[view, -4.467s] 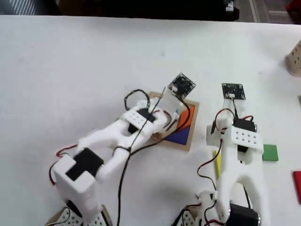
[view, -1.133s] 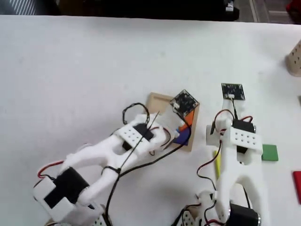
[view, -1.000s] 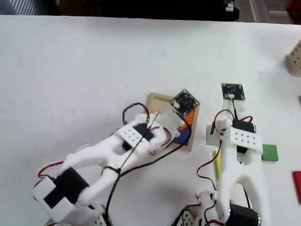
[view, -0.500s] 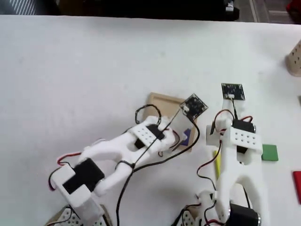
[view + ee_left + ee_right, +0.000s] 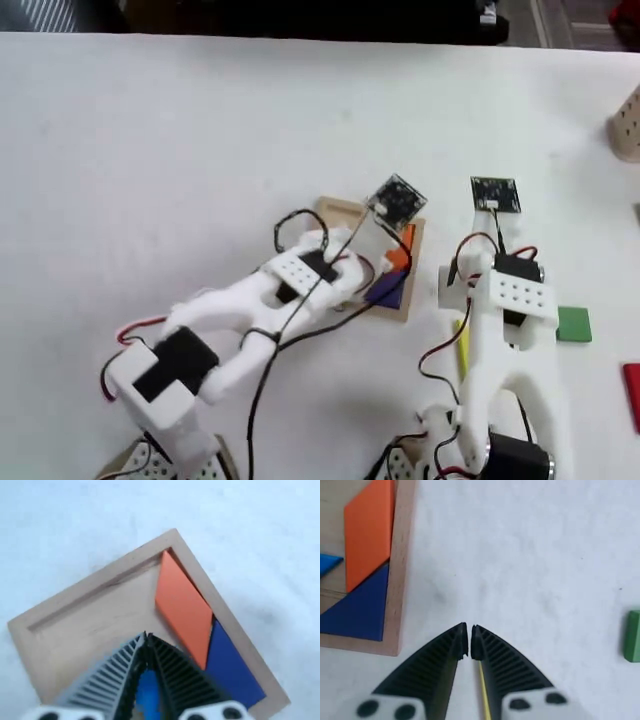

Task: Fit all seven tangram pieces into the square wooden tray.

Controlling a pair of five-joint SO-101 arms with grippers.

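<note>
Tray [image 5: 90,581] lies directly beneath closed left claw [image 5: 146,639].

Bright, diffuse light covers the white tabletop [image 5: 150,150], which looks nearly washed out in the high view, though without any hard glare spot. The left arm [image 5: 235,300] and right arm [image 5: 505,300] cast only faint, soft-edged shadows. Beyond the tabletop's edge at 12 o'clock the room is dark. In the left wrist view, the wooden tray [image 5: 90,615] has a thin dark shadow along its inner wall. A pale grey smudge lies on the tabletop just beside its outer rim.
</note>
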